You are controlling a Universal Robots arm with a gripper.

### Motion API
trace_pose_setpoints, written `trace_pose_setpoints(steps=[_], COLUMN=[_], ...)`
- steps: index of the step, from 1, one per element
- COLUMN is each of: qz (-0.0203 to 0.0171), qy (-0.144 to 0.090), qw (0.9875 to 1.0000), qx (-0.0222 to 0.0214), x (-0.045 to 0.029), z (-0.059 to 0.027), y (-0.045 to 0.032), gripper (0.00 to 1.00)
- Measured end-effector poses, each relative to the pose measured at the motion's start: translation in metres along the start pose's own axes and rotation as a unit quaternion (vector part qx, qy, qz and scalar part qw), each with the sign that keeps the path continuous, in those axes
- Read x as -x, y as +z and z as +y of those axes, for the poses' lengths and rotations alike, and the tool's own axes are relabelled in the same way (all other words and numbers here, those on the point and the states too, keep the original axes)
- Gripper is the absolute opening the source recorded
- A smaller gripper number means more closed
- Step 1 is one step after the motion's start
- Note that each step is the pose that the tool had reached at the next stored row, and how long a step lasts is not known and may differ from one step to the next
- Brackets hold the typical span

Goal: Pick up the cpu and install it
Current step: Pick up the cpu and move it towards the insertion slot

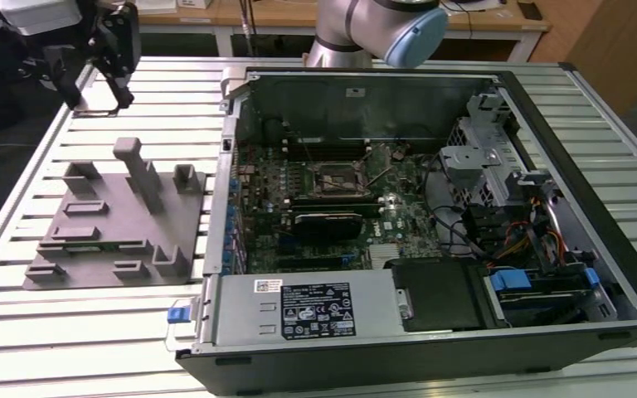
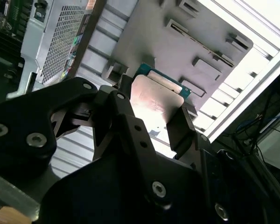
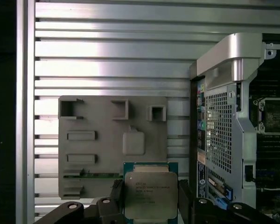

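hand (image 3: 150,192) part open on the cpu (image 3: 149,198), pinching two side edges | cpu up in the air over the grey plate (image 3: 98,149) on the worktop (image 3: 112,60), near the computer case (image 3: 221,116) | looks light, thin, stiff, smooth on top, easy to hurt: hold edges only, squeeze softly

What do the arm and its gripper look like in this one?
The arm is smooth silver-grey tubing with a rounded pale blue joint cap. The gripper has matte black angular links dotted with silver screws, under a light grey body in the exterior view.
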State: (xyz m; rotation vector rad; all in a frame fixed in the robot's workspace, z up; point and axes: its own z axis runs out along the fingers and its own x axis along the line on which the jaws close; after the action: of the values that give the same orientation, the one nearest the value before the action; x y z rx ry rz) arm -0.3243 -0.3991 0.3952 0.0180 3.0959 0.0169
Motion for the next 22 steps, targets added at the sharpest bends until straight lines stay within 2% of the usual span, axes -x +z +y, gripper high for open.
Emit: trace_pose_setpoints(steps=[1,2,22], qz=[0.0,0.0001,0.0003], qy=[0.0,0.0,0.0], qw=[1.0,1.0,1.0], qx=[0.0,0.0,0.0], x=[0.0036,0.0194,0.0846], z=[0.0001,0.0002,0.0009], y=[0.0001,0.0009,0.0038], gripper=[0.54,0.54,0.54])
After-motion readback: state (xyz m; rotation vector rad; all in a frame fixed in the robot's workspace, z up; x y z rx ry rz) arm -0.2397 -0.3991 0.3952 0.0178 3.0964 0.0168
